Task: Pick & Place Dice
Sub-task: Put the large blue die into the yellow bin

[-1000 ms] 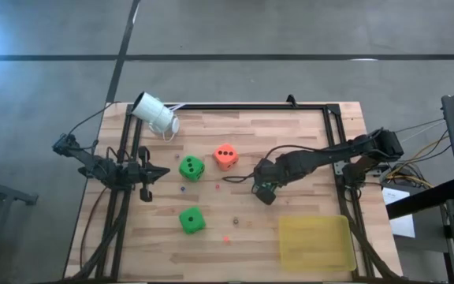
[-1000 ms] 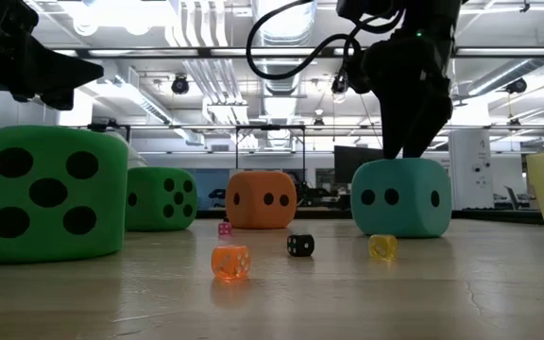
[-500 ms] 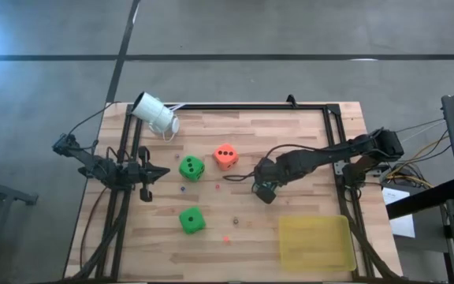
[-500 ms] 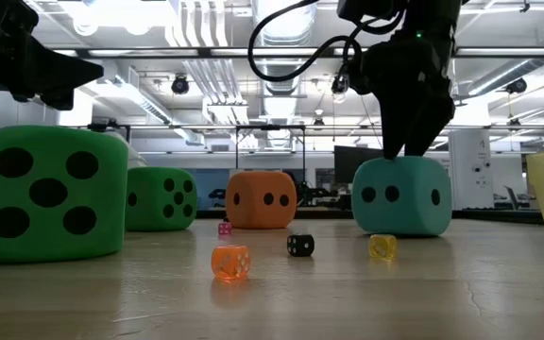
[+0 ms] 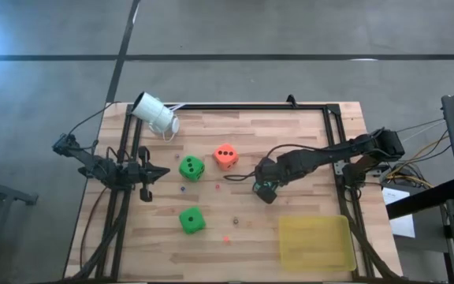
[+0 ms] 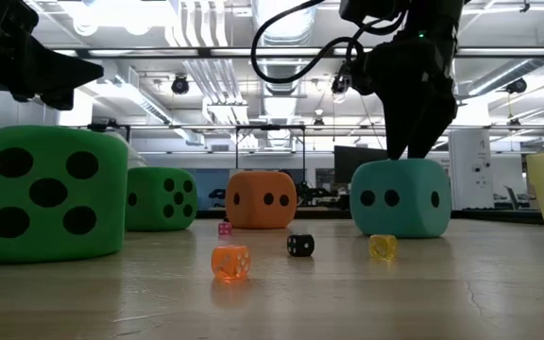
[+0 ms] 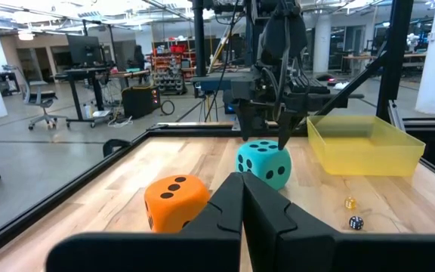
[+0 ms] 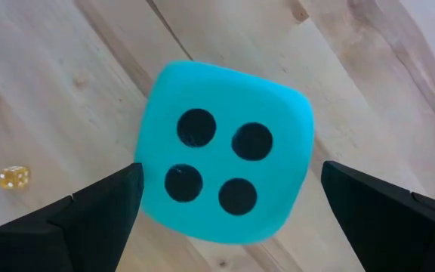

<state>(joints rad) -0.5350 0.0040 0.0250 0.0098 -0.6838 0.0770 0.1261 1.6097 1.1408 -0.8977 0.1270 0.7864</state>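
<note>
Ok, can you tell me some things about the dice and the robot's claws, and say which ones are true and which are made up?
1. The right gripper is open, with a finger on each side of the teal die. True.
2. The teal die shows six dots on top. False: the right wrist view shows four.
3. The yellow bin already has a die in it. False: it looks empty, and all four large dice are on the wooden table.
4. The left gripper is shut and holds nothing. True: it waits near the table's left edge.
5. The orange die sits between the two green dice. False: it lies to the right of the upper green die; the other green die is nearer the front.
</note>
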